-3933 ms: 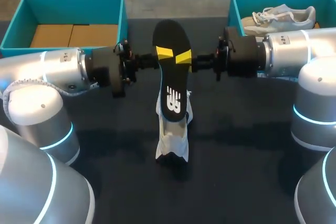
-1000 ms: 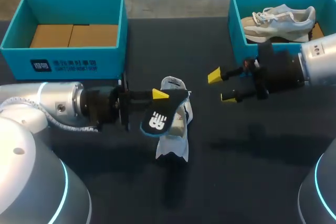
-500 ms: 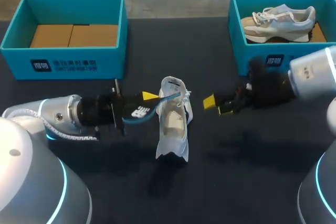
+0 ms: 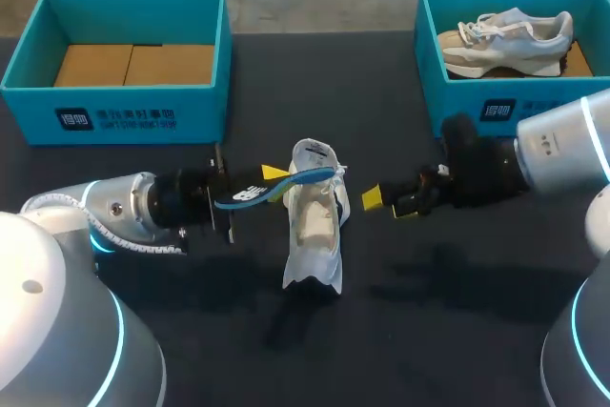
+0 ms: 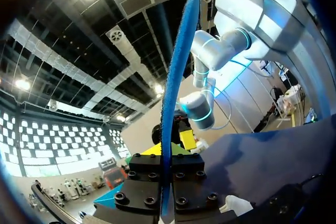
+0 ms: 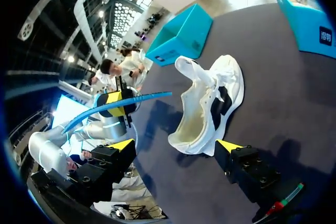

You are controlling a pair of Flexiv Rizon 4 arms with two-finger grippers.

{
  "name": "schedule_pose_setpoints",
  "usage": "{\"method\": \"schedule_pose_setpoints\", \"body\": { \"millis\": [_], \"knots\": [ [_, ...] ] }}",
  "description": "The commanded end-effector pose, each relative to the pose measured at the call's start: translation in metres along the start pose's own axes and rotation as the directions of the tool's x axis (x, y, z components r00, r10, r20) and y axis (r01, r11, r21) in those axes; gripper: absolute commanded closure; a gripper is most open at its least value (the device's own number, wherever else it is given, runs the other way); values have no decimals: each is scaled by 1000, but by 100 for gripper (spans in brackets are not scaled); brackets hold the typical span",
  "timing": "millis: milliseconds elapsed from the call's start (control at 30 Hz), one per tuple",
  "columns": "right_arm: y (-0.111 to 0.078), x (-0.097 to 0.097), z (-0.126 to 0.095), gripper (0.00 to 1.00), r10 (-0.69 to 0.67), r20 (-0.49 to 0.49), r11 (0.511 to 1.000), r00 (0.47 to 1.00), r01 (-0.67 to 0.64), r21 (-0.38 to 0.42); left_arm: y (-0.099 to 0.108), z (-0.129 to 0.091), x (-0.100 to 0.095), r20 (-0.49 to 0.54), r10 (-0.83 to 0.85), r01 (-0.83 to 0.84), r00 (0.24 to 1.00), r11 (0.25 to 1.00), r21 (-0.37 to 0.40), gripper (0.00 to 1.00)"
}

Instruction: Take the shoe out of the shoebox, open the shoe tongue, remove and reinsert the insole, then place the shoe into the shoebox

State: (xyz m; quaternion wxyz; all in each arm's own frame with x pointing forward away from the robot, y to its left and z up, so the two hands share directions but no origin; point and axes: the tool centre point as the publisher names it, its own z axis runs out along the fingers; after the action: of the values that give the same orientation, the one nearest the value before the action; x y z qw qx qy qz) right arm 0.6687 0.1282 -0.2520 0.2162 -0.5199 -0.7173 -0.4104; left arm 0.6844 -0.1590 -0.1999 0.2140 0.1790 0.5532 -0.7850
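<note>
A white shoe [image 4: 313,221] stands on the dark table in the middle, its opening up and its tongue pulled back. My left gripper [image 4: 272,180] is shut on a blue-edged insole [image 4: 310,177], held on edge with its tip over the shoe's opening. In the left wrist view the insole [image 5: 176,77] runs edge-on out from between the fingers of my left gripper [image 5: 167,153]. My right gripper [image 4: 388,205] stands open just right of the shoe, holding nothing. In the right wrist view the shoe [image 6: 210,103] lies ahead of my right gripper [image 6: 176,146], with the insole [image 6: 123,102] to its left.
A teal shoebox [image 4: 474,102] at the back right holds a second shoe [image 4: 505,30]. Another teal box [image 4: 143,116] at the back left has cardboard in it. Bare table lies in front of the shoe.
The left gripper has turned the insole onto its edge and brought its tip over the shoe's opening. The right gripper has moved left and down towards the shoe, still open.
</note>
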Motion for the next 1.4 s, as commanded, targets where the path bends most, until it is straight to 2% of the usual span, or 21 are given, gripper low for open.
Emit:
{"method": "schedule_pose_setpoints", "body": {
  "millis": [33,67,167,333,600,833,933,1000,1400],
  "knots": [
    [0,1,1,0,1,3,1000,1000,-1,1,2,1,4,3,-1,1,1000,1000,6,100],
    [0,1,1,0,1,3,1000,1000,-1,1,2,1,5,3,-2,2,1000,1000,7,100],
    [1,-7,7,0,-85,100,996,991,82,32,2,1,6,9,-6,6,1000,1000,8,100],
    [4,-16,14,0,-188,137,982,973,183,49,3,0,11,15,-13,12,1000,1000,9,100],
    [7,-26,26,0,-270,96,959,958,259,113,5,0,19,33,-32,31,999,999,8,100],
    [8,-33,25,0,-316,94,943,944,301,145,12,-2,25,59,-44,44,997,999,0,100],
    [6,-36,26,0,-314,64,940,947,300,161,13,-3,28,64,-52,52,997,999,-1,100],
    [6,-36,25,0,-301,92,945,949,284,160,13,-5,30,66,-55,55,996,998,-3,100],
    [6,-36,25,0,-301,92,945,949,284,160,20,-10,37,55,-61,61,997,998,-12,100]
  ]
}}
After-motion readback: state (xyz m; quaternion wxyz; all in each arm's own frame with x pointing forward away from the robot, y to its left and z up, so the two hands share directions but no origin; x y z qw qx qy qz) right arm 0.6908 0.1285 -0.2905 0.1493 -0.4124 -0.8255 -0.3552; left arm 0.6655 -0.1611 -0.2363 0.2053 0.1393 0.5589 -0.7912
